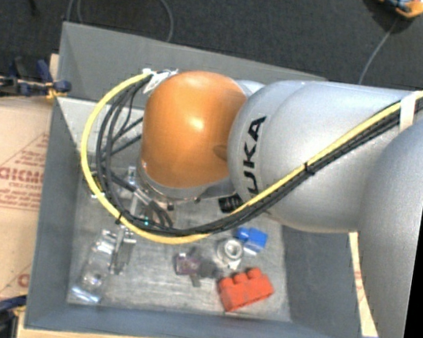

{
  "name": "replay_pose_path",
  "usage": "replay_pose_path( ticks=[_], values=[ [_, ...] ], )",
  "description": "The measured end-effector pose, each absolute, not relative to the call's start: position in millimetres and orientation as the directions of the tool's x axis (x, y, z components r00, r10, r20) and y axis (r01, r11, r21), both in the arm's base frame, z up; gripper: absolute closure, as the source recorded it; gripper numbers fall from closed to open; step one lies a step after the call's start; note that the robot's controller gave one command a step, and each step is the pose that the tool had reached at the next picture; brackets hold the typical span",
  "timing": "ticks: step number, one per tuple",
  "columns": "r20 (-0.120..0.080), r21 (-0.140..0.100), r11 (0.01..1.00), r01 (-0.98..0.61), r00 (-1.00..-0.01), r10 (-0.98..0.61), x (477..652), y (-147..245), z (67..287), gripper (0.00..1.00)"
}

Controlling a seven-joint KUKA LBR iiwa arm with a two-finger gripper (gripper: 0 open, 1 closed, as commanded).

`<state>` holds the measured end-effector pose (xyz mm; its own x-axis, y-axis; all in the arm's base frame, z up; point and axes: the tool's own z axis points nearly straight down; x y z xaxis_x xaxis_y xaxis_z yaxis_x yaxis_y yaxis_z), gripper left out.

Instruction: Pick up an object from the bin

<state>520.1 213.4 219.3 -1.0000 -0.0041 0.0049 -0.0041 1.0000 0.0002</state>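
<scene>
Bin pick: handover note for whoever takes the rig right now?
Gripper: low over the bin's left floor, next to a clear plastic piece; grip state can't be told.
Things: red brick, blue piece, silver round part and dark piece, all on the floor to the right.
Done: arm is down in the bin.
Left: grasp one thing, lift it out.

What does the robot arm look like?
The arm is thick, rounded and silver-grey, with black KUKA lettering. A glossy orange dome-shaped cover sits at its wrist. A yellow cable runs along it, and black cables loop beside the cover.
</scene>
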Motion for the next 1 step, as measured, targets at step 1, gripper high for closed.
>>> replay_pose_path(
  ticks=[1],
  values=[
    [0.005,0.000,0.998,-0.061,-0.998,-0.061,471.0,225.7,120.6,0.00]
  ],
)
